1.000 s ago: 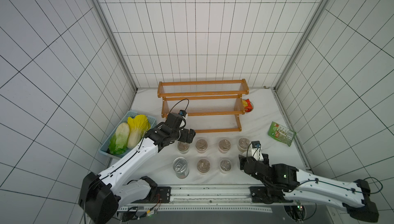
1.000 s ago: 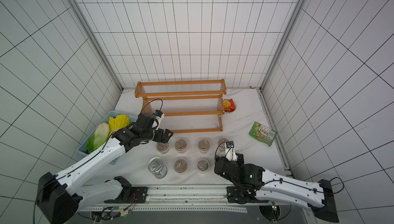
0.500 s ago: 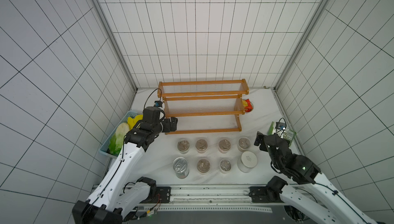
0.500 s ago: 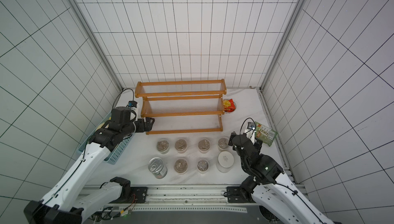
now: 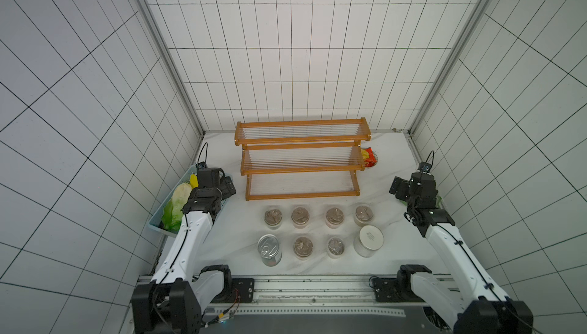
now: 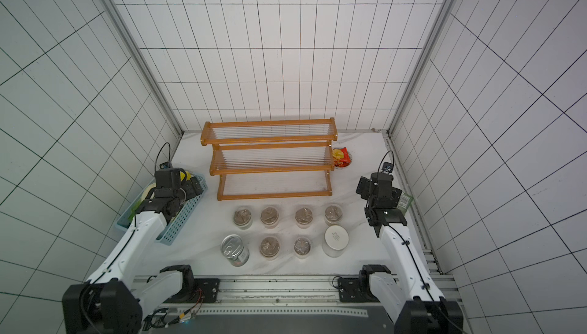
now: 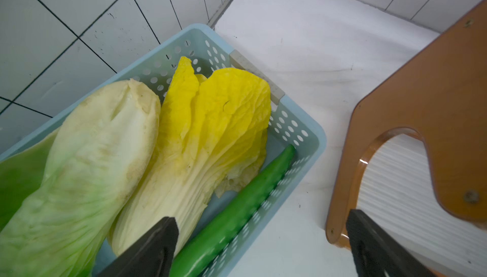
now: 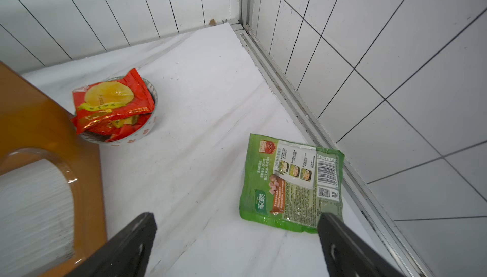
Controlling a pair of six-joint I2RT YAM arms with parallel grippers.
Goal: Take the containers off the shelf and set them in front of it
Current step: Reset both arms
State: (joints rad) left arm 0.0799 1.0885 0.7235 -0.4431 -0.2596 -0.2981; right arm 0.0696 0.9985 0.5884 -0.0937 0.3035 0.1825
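Orange-brown shelf [image 5: 301, 160] stands bare near the back edge of the desk [image 5: 222, 240]; eight containers [image 5: 301, 215] sit in two rows before it. Left claw [image 7: 261, 220] and right claw [image 8: 235, 215] gape empty; any retreat should skirt the rows.

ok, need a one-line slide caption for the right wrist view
Open right gripper over white tabletop between orange-brown wooden shelf and flat green sachet; small bowl of red snack packets beyond.
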